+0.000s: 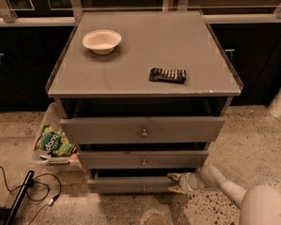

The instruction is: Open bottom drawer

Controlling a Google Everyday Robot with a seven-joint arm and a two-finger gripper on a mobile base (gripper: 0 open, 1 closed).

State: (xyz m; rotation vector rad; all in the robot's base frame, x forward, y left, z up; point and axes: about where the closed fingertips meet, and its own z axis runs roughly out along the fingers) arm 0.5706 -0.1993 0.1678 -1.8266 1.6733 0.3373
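Note:
The bottom drawer [126, 183] is the narrowest grey drawer, lowest in the cabinet, with a small round metal knob [144, 188]. A dark gap shows above its front, so it stands slightly pulled out. My gripper [177, 182] reaches in from the lower right on a white arm [234, 193] and sits at the drawer front's right end, touching or nearly touching its top edge. The mid-sized drawer [143, 159] and the widest drawer [143, 129] sit above it.
A white bowl [101, 41] and a dark packet [167, 75] lie on the cabinet top. A clear bin with a green chip bag [53, 142] stands left of the cabinet. Black cables [23, 193] lie on the speckled floor at lower left. Dark cupboards line the back.

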